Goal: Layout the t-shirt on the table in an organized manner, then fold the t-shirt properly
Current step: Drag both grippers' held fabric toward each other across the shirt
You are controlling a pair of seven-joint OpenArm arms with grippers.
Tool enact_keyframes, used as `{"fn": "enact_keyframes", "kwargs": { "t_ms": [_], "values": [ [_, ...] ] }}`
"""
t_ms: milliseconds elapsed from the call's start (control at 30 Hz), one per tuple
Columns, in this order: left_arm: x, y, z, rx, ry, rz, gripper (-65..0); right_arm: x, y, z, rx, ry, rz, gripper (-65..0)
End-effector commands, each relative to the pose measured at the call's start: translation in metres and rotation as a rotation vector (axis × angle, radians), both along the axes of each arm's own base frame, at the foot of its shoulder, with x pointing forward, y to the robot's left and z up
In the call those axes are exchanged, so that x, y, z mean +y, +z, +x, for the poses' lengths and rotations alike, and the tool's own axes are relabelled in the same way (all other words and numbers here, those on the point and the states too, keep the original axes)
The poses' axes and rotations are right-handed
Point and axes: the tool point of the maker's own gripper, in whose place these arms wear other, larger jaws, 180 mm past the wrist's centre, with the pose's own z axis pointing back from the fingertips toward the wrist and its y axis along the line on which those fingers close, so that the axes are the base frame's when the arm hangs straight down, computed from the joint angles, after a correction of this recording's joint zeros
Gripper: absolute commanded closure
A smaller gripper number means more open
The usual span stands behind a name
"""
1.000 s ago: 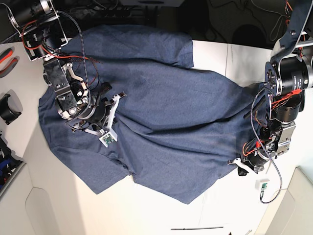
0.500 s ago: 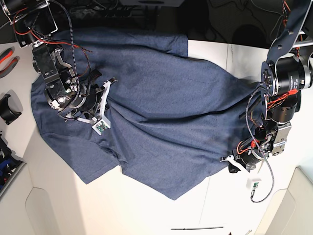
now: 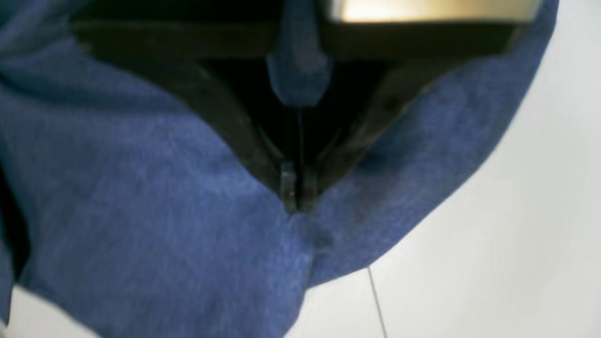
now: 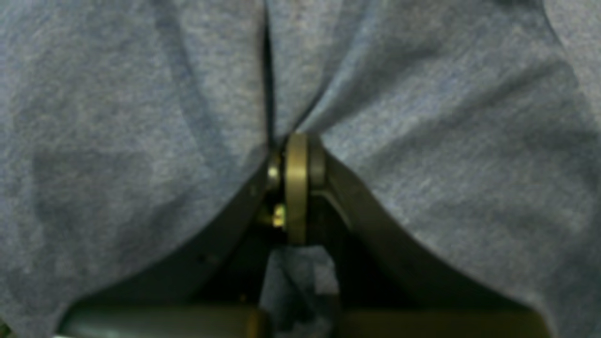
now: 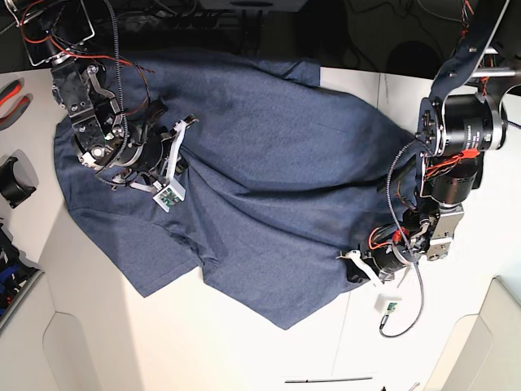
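Observation:
The slate-blue t-shirt (image 5: 269, 179) lies spread and wrinkled across the white table (image 5: 244, 350), with no lettering showing. My right gripper (image 5: 181, 159) rests on the shirt's left part. In the right wrist view it (image 4: 293, 145) is shut, pinching a fold of the t-shirt (image 4: 446, 141). My left gripper (image 5: 355, 267) is at the shirt's lower right edge. In the left wrist view it (image 3: 293, 188) is shut on the t-shirt (image 3: 141, 188), with the hem bunched around its tips and the table (image 3: 493, 258) just beneath.
Red-handled pliers (image 5: 12, 98) and a black part (image 5: 12, 179) lie at the left edge. Raised white corner panels (image 5: 69, 350) (image 5: 492, 334) flank the front. A thin dark rod (image 5: 326, 380) lies near the front edge. A small green board (image 5: 389, 308) dangles from the left arm.
Both grippers have moved leftward in the base view with the cloth held, the right one also toward the back. The shirt has slid left with them, baring more table on the right.

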Motion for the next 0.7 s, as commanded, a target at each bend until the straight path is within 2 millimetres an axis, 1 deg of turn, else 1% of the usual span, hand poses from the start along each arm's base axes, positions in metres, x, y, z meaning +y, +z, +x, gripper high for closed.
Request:
{"fn": "enact_keyframes", "kwargs": {
  "t_ms": [0, 100, 167, 233, 367, 500, 600, 667],
  "values": [
    [0.002, 0.019, 0.015, -0.05, -0.018, 0.016, 0.0, -0.026, -0.026, -0.071, 0.252, 0.081, -0.156, 0.0],
    [-0.003, 0.003, 0.004, 0.009, -0.072, 0.099, 0.0, -0.022, -0.022, -0.065, 0.231, 0.086, -0.148, 0.0],
    [0.002, -0.008, -0.002, 0.046, -0.066, 0.166, 0.0, -0.019, -0.018, -0.061, 0.213, 0.091, -0.14, 0.0],
    [0.004, -0.021, -0.012, 0.107, -0.085, 0.217, 0.0, -0.015, -0.014, -0.056, 0.194, 0.095, -0.132, 0.0],
    [0.005, -0.054, -0.048, 0.269, -0.145, 0.285, 0.0, -0.008, -0.005, -0.047, 0.153, 0.104, -0.111, 0.0],
    [-0.001, -0.083, -0.092, 0.416, -0.234, 0.286, 0.0, -0.004, 0.002, -0.036, 0.109, 0.071, -0.102, 0.0],
    [-0.004, -0.096, -0.119, 0.516, -0.258, 0.252, 0.0, -0.004, 0.006, -0.025, 0.083, 0.059, -0.102, 0.0],
    [-0.014, -0.097, -0.132, 0.568, -0.283, 0.171, 0.0, -0.004, 0.01, -0.015, 0.061, 0.051, -0.103, 0.0]
  ]
}}
